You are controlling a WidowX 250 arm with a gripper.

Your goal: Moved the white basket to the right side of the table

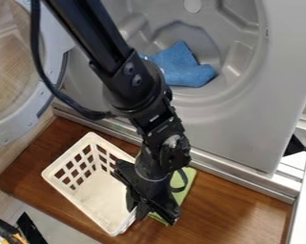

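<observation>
tool (pixel 152 214): at basket (pixel 96 193), right rim | grip: can't tell | tabletop (pixel 228 209) extends rightward

We are seeing our 1 black arm (pixel 97 38) slanting down from the top edge, left of centre, toward the lower middle of the camera view. At its thick joint (pixel 133 83) we are showing 2 round fasteners (pixel 133 75), set close together. A black cable (pixel 44 71) is looping out along our left-hand edge in the view and curving back in below that joint. Our jointed wrist (pixel 165 138) is bending more steeply downward and is carrying a small pale patch (pixel 173 141). Below it, we are hanging our black pincer (pixel 151 208) at a tilt, pointing downward.
</observation>
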